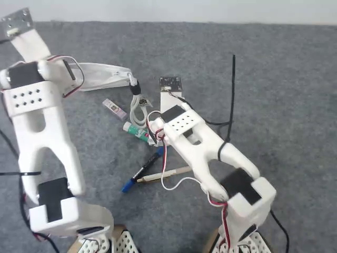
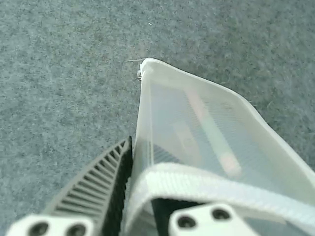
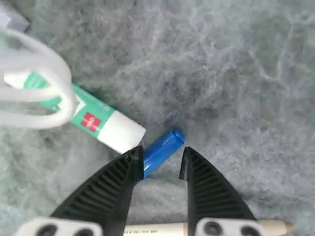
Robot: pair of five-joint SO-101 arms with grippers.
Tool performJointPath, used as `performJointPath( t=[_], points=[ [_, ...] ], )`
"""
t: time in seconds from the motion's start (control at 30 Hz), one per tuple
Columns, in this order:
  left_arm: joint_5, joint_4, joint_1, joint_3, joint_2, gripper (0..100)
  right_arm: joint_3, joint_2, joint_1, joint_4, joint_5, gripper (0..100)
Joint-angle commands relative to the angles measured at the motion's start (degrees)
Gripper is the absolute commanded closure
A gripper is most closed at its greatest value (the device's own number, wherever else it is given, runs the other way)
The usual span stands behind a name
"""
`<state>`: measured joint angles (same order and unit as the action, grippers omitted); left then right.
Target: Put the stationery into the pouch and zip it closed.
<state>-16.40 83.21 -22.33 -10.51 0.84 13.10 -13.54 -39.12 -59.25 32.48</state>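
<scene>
I've got the left gripper (image 2: 141, 169) clamped on the pouch (image 2: 206, 123); on its wrist cam one black ribbed finger (image 2: 106, 189) presses against the outside of the mesh wall and the other sits behind the white rim band, with no gap to the fabric; the pouch is held by that edge toward the far side of the grey mat (image 1: 274, 74), in front of the left arm; a couple of stick-shaped items show blurred through the mesh, can't tell what they are; the right gripper (image 3: 161, 156) is low over the mat, fingers moderately apart, straddling the blue end of the pen (image 3: 165, 146); one fingertip (image 3: 134, 158) looks to be touching the pen's side, the other stands clear of it, so nothing is gripped; the glue stick (image 3: 101, 123), green and white, lies just beside that blue end; the pouch's white cord loop (image 3: 42, 93) crosses over the glue stick; a beige pencil (image 1: 166, 174) lies on the mat close to the pen, under the right arm; a small flat pinkish piece (image 1: 114, 109) sits between the pouch and the glue stick, apart from both, can't tell what it is.
</scene>
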Motion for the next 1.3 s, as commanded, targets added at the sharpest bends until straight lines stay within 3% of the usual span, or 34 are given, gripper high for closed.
performJointPath(
  t=[0.0,0.13,0.77,0.97,1.27],
  points=[
    [-0.97,-1.93,-0.26,-0.57,-0.44,99,-4.57,-1.63,0.66,0.48,0.79,87.5],
    [-0.97,-1.93,-0.26,-0.57,-0.44,99,-6.07,-4.62,0.66,0.31,3.6,87.5],
    [-0.97,-1.93,-0.26,-0.48,-0.44,99,-13.71,-11.47,0.66,-10.24,3.78,88.1],
    [-0.97,-1.93,-0.35,-0.48,-0.44,99,-13.71,-11.47,0.84,-10.15,3.52,99.7],
    [-0.97,-1.93,-1.49,-0.48,-0.44,99,-13.8,-11.12,0.92,-10.42,3.52,98.3]
  ],
)
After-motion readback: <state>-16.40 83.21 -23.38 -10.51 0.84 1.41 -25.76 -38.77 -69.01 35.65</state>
